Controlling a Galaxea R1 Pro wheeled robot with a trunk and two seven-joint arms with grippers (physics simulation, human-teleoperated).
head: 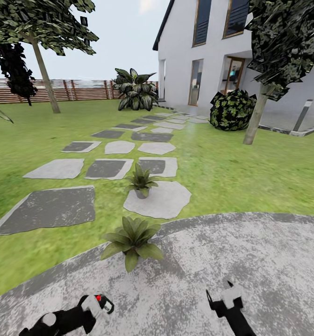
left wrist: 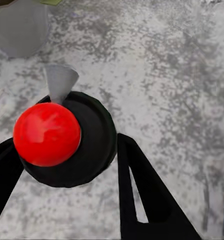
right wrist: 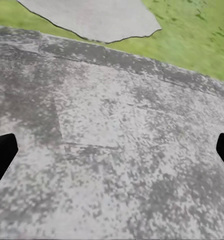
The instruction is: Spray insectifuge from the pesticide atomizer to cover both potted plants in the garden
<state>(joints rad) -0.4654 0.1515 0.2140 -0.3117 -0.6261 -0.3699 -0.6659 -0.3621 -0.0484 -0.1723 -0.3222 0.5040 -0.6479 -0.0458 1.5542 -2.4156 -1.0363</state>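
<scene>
Over the patio (head: 250, 261), the left end effector (left wrist: 67, 165) clamps the pesticide atomizer (left wrist: 67, 142); the right end effector (right wrist: 112, 150) is spread apart.

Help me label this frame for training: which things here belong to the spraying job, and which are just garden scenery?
Job:
- black round atomizer top with red button, held in the left claw
- near green leafy potted plant at the patio edge
- far green leafy potted plant on a stepping stone

Scenery:
- grey stepping stones
- white house
- brown slatted fence

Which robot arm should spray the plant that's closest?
Probably the left. Its left gripper already holds the pesticide atomizer, and the nearer potted plant sits just ahead on that side. The right gripper is open and empty.
</scene>
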